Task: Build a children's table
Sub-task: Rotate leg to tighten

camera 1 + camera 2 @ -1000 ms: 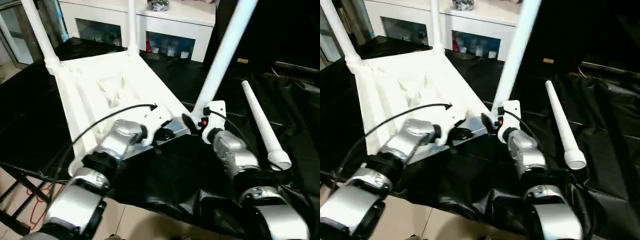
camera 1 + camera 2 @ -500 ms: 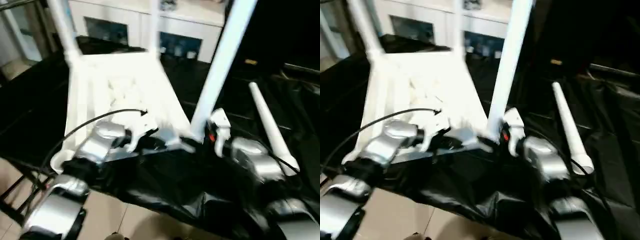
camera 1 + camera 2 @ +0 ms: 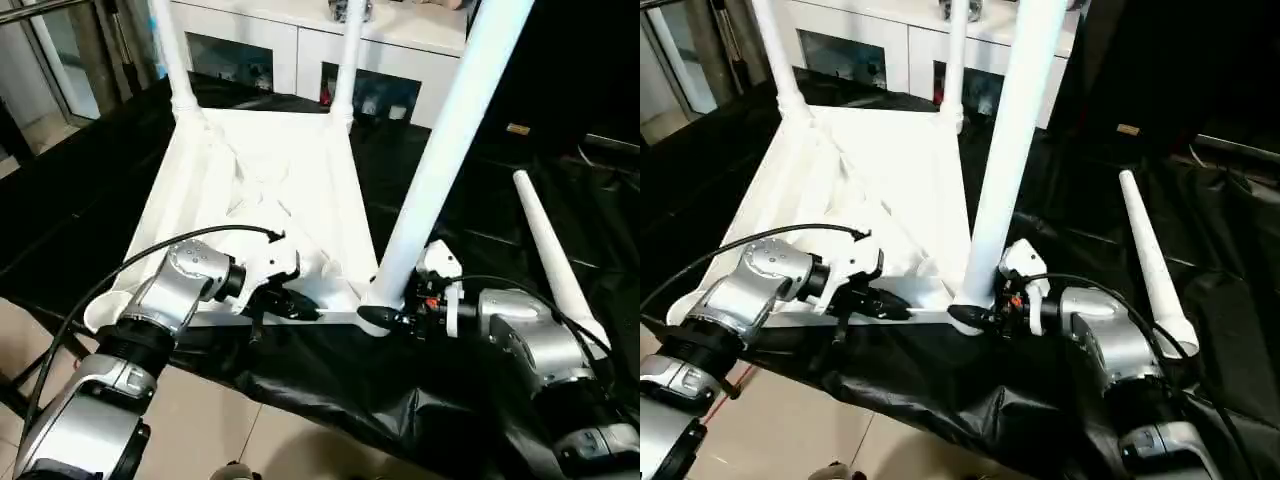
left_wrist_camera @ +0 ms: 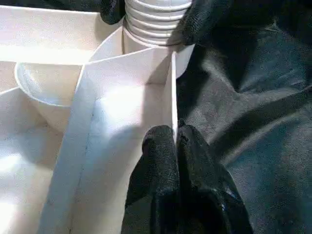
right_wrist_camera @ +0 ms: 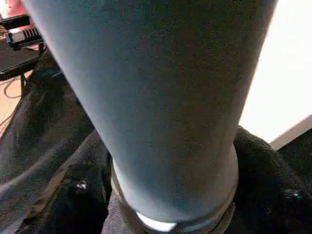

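Observation:
The children's table lies upside down, its white top (image 3: pixel 270 180) with the ribbed underside up on a black sheet. Two legs (image 3: pixel 170 50) (image 3: pixel 345 60) stand in the far corners. A third leg (image 3: pixel 440 150) rises from the near right corner socket, and its threaded end (image 4: pixel 156 19) shows above the socket. My right gripper (image 3: pixel 380 318) is shut on that leg's base, one black finger on each side. My left gripper (image 4: pixel 175 139) is shut on the thin near rim of the top, just left of that corner. Another leg (image 3: pixel 550 255) lies loose on the sheet at the right.
A white cabinet (image 3: pixel 300 40) with glass-fronted compartments stands behind the work surface. The black sheet (image 3: pixel 330 400) hangs over the near edge, with tiled floor below. A black cable (image 3: pixel 150 265) loops over my left forearm.
The camera has tilted and shifted. My right gripper has moved across to the leg's base and drawn its fingers in around it. My left gripper keeps its hold on the rim.

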You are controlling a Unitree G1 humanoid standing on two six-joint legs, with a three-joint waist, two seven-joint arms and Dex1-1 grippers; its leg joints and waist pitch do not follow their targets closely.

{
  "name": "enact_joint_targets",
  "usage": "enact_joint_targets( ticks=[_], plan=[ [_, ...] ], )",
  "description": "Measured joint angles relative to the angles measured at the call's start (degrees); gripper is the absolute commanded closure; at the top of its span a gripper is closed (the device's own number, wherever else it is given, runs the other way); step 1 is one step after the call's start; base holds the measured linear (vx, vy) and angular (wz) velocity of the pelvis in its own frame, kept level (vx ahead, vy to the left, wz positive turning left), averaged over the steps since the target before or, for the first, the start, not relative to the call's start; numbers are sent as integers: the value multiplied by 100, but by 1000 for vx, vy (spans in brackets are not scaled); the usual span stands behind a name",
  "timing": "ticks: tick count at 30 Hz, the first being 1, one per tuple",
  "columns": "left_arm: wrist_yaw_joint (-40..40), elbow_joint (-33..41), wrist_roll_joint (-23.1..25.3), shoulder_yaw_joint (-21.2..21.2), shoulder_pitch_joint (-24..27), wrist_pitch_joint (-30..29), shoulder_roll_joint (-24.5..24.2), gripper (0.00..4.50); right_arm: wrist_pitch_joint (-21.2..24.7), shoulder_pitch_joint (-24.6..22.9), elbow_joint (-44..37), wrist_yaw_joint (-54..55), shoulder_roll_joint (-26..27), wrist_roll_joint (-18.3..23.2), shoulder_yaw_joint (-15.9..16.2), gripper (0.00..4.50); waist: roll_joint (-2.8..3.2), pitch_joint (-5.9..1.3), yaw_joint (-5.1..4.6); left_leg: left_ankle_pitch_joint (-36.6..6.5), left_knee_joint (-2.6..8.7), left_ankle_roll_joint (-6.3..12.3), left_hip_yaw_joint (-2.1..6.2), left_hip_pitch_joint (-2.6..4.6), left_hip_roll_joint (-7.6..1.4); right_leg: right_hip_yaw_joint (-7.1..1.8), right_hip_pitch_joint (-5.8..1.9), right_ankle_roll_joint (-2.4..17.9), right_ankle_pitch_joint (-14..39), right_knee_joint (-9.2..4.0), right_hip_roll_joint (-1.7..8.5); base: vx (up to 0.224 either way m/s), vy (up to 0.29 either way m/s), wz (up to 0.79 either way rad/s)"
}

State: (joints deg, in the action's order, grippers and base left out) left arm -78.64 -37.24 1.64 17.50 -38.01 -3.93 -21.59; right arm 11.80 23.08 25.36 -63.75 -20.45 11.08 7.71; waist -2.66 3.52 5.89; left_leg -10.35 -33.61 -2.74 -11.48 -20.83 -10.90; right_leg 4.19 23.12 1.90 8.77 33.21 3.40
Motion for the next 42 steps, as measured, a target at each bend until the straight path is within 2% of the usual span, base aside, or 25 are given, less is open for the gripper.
enact_joint_targets(
  ticks=[6, 9, 13, 16, 20, 21, 22, 25, 28, 30, 36, 42],
  plan=[
    [120, -2, 1, -4, 1, -34, 32, 450, 58, -40, -34, 148, 92, 3, -57, 167, -2, -2, 4, 1, -4, 0, 0, -1, -1, 0, -1, 0, 0, 2, 0, 0, 0, 0],
    [640, -156, 60, -113, -45, -162, 220, 450, 17, 69, 258, 853, 380, -59, -245, 170, -9, -6, -60, 3, -16, -2, 0, 6, -1, -3, -6, 1, -1, 5, 0, 0, 0, 0],
    [2006, -830, 263, -252, -481, -463, 880, 450, -135, 760, 1312, 2830, 1029, -276, -727, 171, -10, -7, -238, 6, -33, -6, 2, 12, 4, -5, -6, -23, 14, -2, 6, 0, 0, 0],
    [2495, -965, 271, -270, -547, -591, 1156, 450, -206, 887, 1572, 3544, 1241, -270, -938, 172, -2, -13, -256, 6, -29, -6, 2, 24, 4, -5, -15, -24, 14, -3, 5, 0, 0, 0],
    [2852, -1114, 295, -317, -647, -665, 1326, 450, -346, 1088, 1875, 4175, 1448, -288, -1050, 172, 1, -14, -255, 6, -24, -6, 3, 33, 2, -4, -20, -25, 14, 1, 3, 0, 0, 0],
    [2895, -1123, 311, -319, -650, -665, 1354, 450, -432, 1100, 1944, 4245, 1478, -294, -1071, 137, 0, -15, -255, 6, -25, -6, 3, 33, 2, -4, -21, -25, 14, 1, 3, 0, 0, 0],
    [2901, -1123, 322, -320, -654, -664, 1366, 450, -540, 1104, 2011, 4257, 1504, -291, -1110, 103, 0, -15, -256, 6, -25, -6, 2, 33, 3, -5, -24, -24, 13, 1, 4, 0, 0, 0],
    [2886, -1124, 354, -317, -659, -629, 1369, 450, -651, 1124, 2114, 4162, 1546, -276, -1175, 93, 0, -15, -257, 6, -26, -5, 2, 33, 3, -6, -24, -24, 13, 0, 4, 0, 0, 0],
    [2775, -1121, 361, -308, -658, -582, 1323, 450, -696, 1124, 2125, 3927, 1497, -294, -1159, 59, 0, -15, -258, 6, -24, -5, 1, 31, 2, -5, -22, -20, 11, 1, 4, 0, 0, 0],
    [2575, -1061, 360, -291, -616, -492, 1206, 450, -762, 1056, 2055, 3436, 1312, -355, -955, 59, 0, -15, -263, 6, -20, -5, 1, 31, 2, -4, -20, -20, 10, 1, 3, 0, 0, 0],
    [1851, -746, 302, -231, -426, -292, 822, 450, -731, 772, 1644, 2126, 890, -276, -705, 59, 0, -15, -250, 4, 9, -6, 1, 26, 1, -2, -9, 2, -2, 2, 1, 0, 0, 0],
    [1062, -403, 198, -138, -227, -84, 523, 450, -565, 534, 1134, 822, 407, -168, -369, 59, 4, -12, -128, -1, 6, 3, 0, 5, 1, -2, 1, -4, 3, 1, 1, 0, 0, 0]
  ],
)
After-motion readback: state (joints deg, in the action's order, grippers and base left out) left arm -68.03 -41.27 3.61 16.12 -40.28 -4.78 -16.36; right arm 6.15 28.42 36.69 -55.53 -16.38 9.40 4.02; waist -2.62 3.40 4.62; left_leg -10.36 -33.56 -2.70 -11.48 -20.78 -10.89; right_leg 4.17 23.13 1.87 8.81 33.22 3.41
